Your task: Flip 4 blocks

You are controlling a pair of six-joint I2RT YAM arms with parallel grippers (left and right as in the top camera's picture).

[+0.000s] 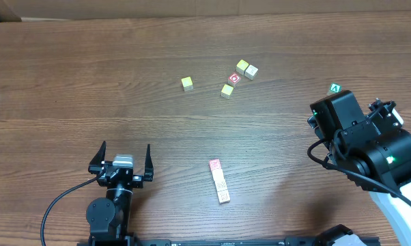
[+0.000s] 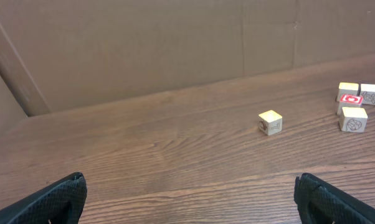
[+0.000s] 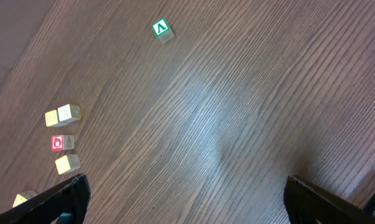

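Left fingers: by the near edge of the bench, left of centre. They are spread wide with nothing between them, tips aimed at the far edge.
Blocks: a short row of blocks lies flat close to the near edge, about mid-bench. It looks like four set end to end, though I can't count them for certain from above. The red-faced block sits at the far end and the cream ones come nearer.
Long axis: the row runs near edge to far edge, with its far end leaning a little left.
Key relation: the row is off to the right of the left fingers at about the same depth, and well apart from them. I judge the left arm slightly the nearer. Fingers pointing as these do would meet the row along its length, not across it.
Right fingers: raised over the right side of the bench, also wide apart and holding nothing. The row lies to their left and nearer the near edge, outside their camera's view.
Farther back: toward the far edge past mid-bench sits a loose cluster around the red "O" cube, with a lone yellow-topped cube to its left. The green "A" cube stands alone toward the right edge.
Surface: brown wood grain, flat and bare between the groups.
Room: a cardboard wall stands behind the far edge.
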